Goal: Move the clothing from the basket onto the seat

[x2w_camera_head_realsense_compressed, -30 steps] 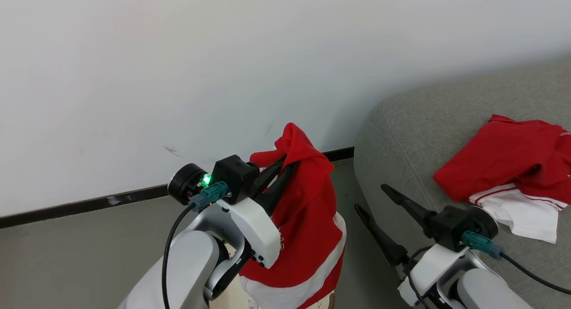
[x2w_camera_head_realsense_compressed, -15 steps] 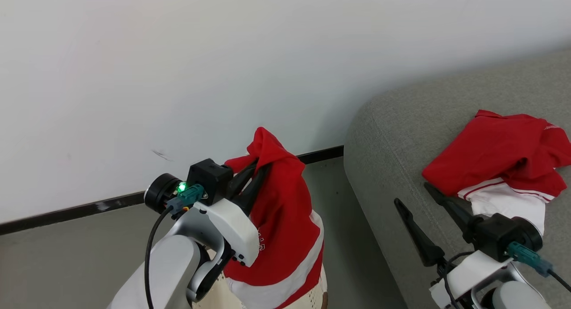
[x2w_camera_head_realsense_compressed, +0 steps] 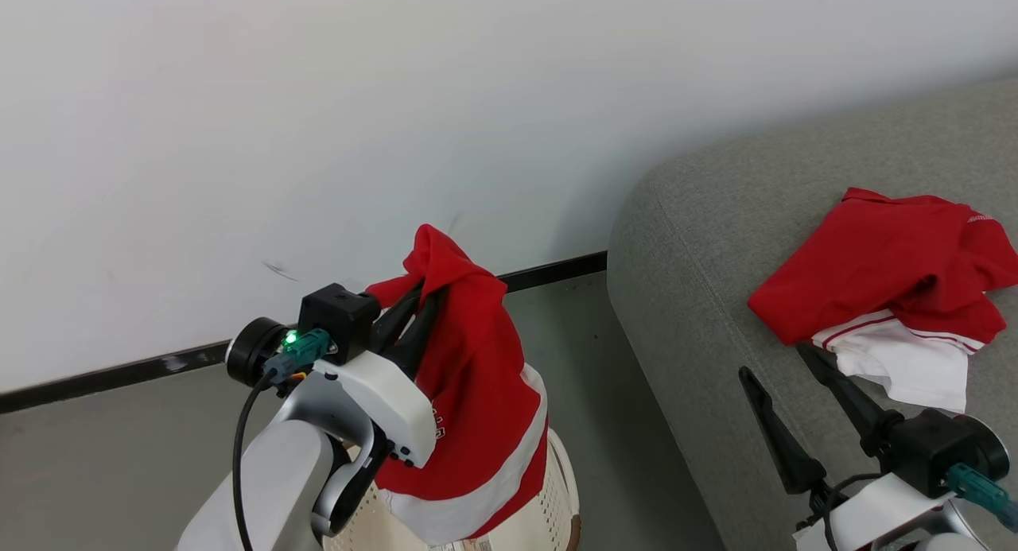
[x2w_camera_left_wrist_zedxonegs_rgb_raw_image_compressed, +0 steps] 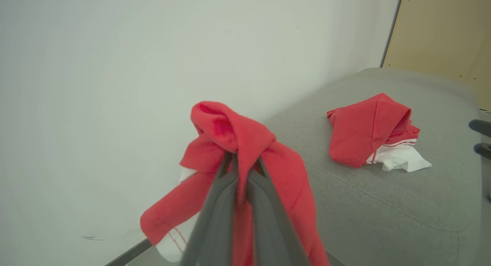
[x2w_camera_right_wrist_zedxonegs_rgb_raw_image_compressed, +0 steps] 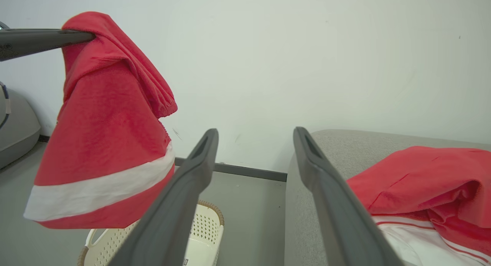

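Head view has panned right over the last second: wall mark [x2w_camera_head_realsense_compressed: 278, 269] and seat [x2w_camera_head_realsense_compressed: 700, 241] slid left together, so that's camera, not scene. The left end effector [x2w_camera_head_realsense_compressed: 425, 300] slid further left than the background did, and more of the basket [x2w_camera_head_realsense_compressed: 557, 487] now shows under the load. We read it as lift done, carry across nearly done.

Left end effector is clamped tight on a bunch of the red jersey [x2w_camera_head_realsense_compressed: 469, 392], which hangs above the basket, left of the seat and clear of it. Its long axis is vertical: pinched end up, white-banded hem down toward the basket.

Right end effector [x2w_camera_head_realsense_compressed: 773, 360] is spread wide and empty over the seat's near edge, just short of the red-and-white garment [x2w_camera_head_realsense_compressed: 891, 273] already lying there. We'd call it one piece still on the seat, one in the air
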Motion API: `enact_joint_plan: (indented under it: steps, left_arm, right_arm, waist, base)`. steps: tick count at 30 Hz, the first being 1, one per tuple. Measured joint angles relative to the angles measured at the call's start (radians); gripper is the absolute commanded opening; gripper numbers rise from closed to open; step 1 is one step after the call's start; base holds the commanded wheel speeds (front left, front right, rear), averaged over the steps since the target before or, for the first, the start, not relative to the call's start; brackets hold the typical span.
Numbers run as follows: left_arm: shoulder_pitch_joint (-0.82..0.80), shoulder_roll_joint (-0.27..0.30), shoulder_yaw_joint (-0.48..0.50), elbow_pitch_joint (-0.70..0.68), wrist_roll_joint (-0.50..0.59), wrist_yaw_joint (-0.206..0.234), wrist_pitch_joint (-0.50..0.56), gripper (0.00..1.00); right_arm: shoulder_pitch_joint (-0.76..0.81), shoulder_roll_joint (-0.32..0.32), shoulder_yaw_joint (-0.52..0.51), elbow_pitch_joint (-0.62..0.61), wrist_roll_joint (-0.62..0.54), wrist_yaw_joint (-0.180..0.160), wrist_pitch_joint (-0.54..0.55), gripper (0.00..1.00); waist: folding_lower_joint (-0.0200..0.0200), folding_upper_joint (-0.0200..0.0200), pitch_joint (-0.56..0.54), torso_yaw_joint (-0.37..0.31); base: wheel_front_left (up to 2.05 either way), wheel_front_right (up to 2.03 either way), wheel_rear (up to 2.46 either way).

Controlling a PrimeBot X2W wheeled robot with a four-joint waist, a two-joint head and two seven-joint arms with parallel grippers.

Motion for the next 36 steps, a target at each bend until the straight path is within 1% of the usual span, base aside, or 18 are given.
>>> enact_joint_plan:
  steps: [2, 8, 17, 23, 29, 36]
  left_arm:
    - [0.000, 0.000, 0.005, 0.003, -0.001, 0.007, -0.004, 0.00]
    - [0.000, 0.001, 0.009, 0.010, -0.002, 0.007, -0.009, 0.00]
    - [-0.014, -0.001, 0.006, 0.013, -0.001, 0.007, -0.009, 0.00]
    - [-0.095, -0.003, 0.003, -0.006, 0.002, 0.003, -0.004, 0.00]
    - [-0.148, -0.015, -0.007, -0.027, 0.011, -0.004, 0.010, 0.00]
    - [-0.188, -0.039, -0.031, -0.053, 0.011, -0.020, 0.037, 0.00]
  right_arm:
    - [0.011, 0.003, -0.009, -0.009, -0.005, 0.000, 0.000, 1.00]
    - [0.032, 0.006, -0.013, -0.031, -0.008, 0.000, 0.000, 1.00]
    - [0.033, 0.001, 0.035, -0.031, -0.004, 0.000, 0.000, 1.00]
    - [0.024, -0.056, 0.090, 0.022, -0.027, 0.000, 0.000, 1.00]
    - [-0.053, -0.102, 0.167, 0.085, -0.086, 0.000, 0.000, 1.00]
    - [-0.157, -0.111, 0.239, 0.157, -0.136, 0.000, 0.000, 1.00]
  waist:
    - [0.0000, 0.0000, 0.002, 0.000]
    - [0.0000, 0.0000, 0.010, 0.003]
    - [0.0000, 0.0000, 0.022, 0.020]
    - [0.0000, 0.0000, 0.032, 0.038]
    - [0.0000, 0.0000, 0.042, 0.059]
    - [0.0000, 0.0000, 0.053, 0.085]
  base:
    - [0.00, 0.00, 0.00]
    - [0.00, 0.00, 0.00]
    - [0.00, 0.00, 0.00]
    - [0.00, 0.00, 0.00]
    - [0.00, 0.00, 0.00]
    - [0.00, 0.00, 0.00]
